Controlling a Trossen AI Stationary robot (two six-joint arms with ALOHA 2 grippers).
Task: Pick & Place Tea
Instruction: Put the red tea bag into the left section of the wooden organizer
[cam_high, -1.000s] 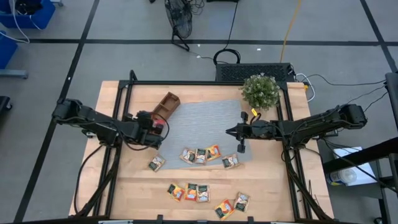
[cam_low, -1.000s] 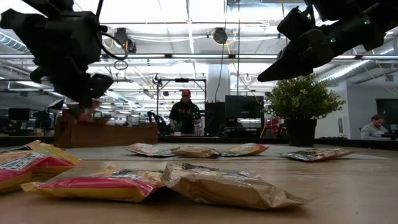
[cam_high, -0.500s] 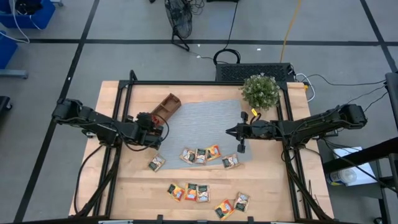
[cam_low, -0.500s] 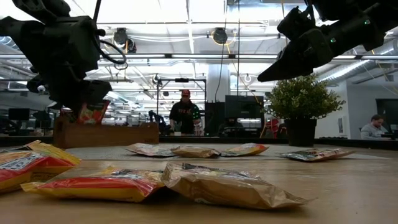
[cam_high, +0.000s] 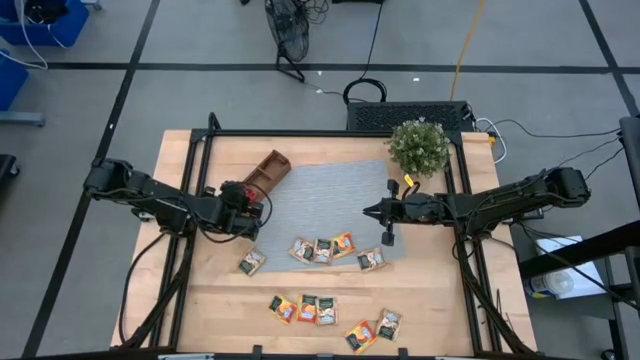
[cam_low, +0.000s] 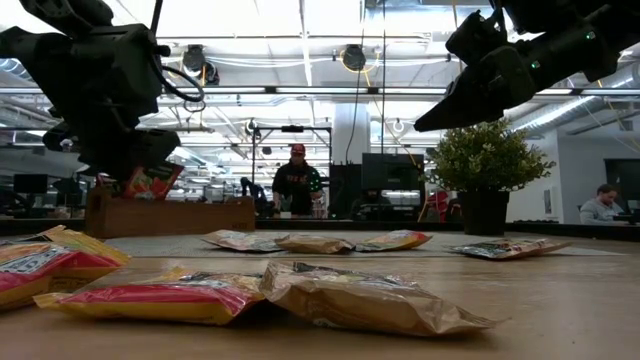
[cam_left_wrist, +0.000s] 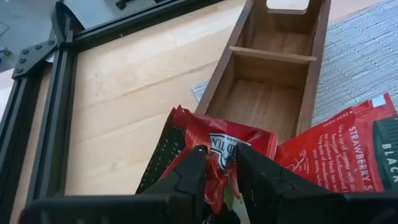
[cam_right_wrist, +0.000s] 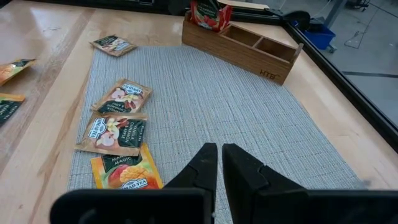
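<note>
You are dropping a red square tea sachet (cam_left_wrist: 214, 149) from the left gripper's (cam_left_wrist: 219, 171) parting fingers into the brown wooden tray (cam_high: 266, 171) at the grey woven mat's (cam_high: 330, 205) corner — roughly a dozen sachets remain, right gripper (cam_high: 368, 210) idling closed.

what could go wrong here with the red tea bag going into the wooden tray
1. The left pincer has its fingers either side of the red tea bag; the bag may snag and lift out on withdrawal.
2. That bag stands tilted in the end compartment of the wooden tray, sticking up beside another red bag, so either may tip over the wall.
3. The tray is slim; a nudge might slide it on the mat.
</note>
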